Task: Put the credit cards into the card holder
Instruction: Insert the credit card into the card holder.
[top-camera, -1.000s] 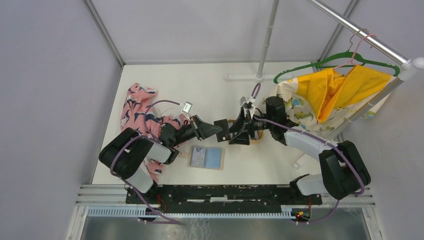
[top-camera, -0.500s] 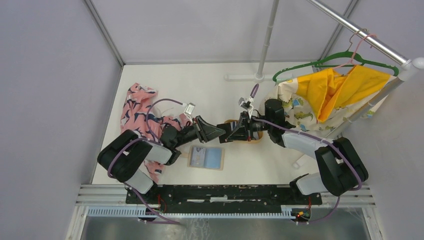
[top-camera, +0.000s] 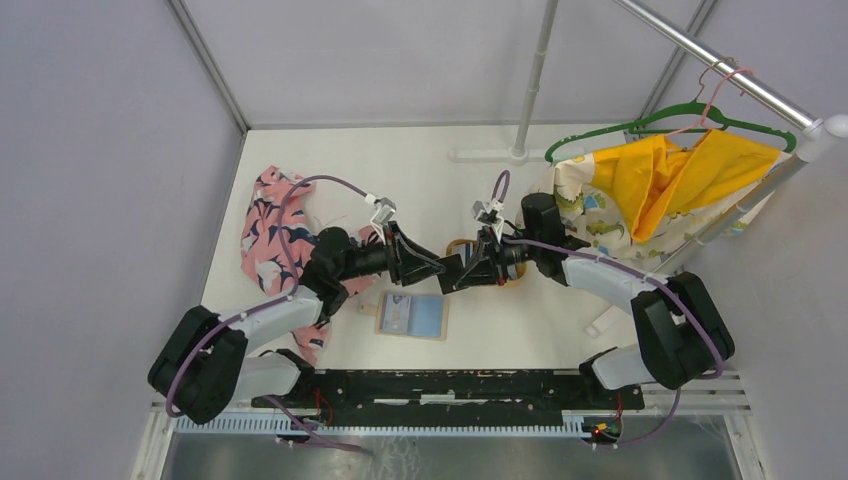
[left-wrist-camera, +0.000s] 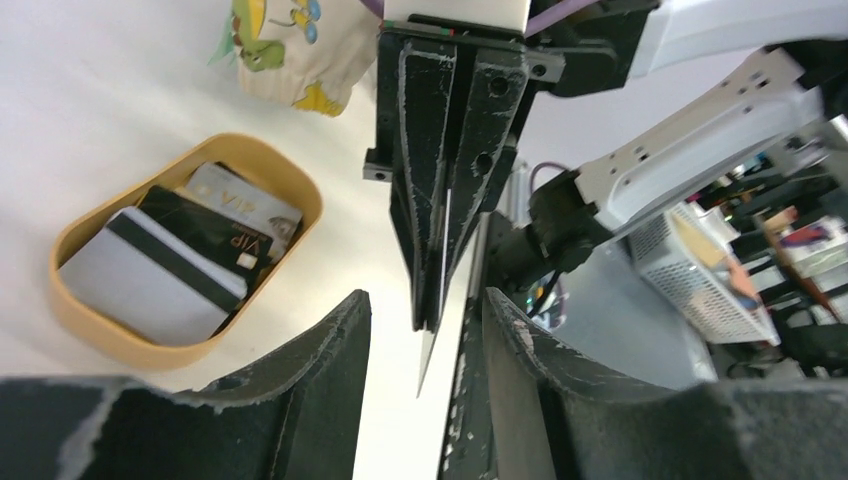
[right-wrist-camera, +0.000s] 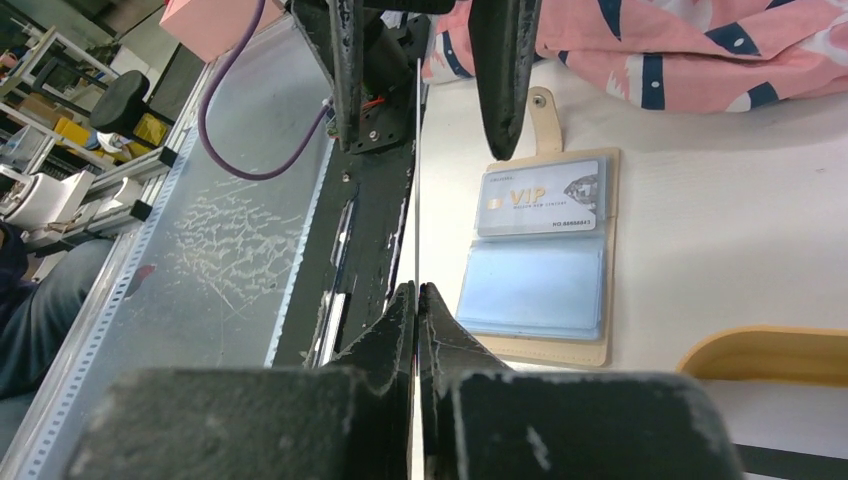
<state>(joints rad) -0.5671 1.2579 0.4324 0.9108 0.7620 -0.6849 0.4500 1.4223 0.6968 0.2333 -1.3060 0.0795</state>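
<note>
A thin credit card (right-wrist-camera: 416, 150), seen edge-on, is pinched in my right gripper (right-wrist-camera: 415, 292), which is shut on it. Its free end (left-wrist-camera: 428, 360) sticks out between the spread fingers of my left gripper (left-wrist-camera: 425, 295), which is open and not touching it. The two grippers meet nose to nose (top-camera: 448, 270) above the table. Below them the tan card holder (right-wrist-camera: 545, 250) lies open, with a silvery VIP card (right-wrist-camera: 540, 198) in its upper pocket and the lower blue pocket empty. More credit cards (left-wrist-camera: 200, 245), dark and pale, lie in the oval wooden tray (left-wrist-camera: 100, 335).
A pink patterned cloth (top-camera: 275, 225) lies at the left. A yellow garment on a green hanger (top-camera: 670, 180) and a printed cloth (top-camera: 590, 215) hang at the right. A grey pole (top-camera: 530, 90) stands at the back. The black rail (top-camera: 450, 385) runs along the near edge.
My right gripper has shut on the card and my left gripper has opened, letting it go. The left arm's elbow has swung out toward the near left.
</note>
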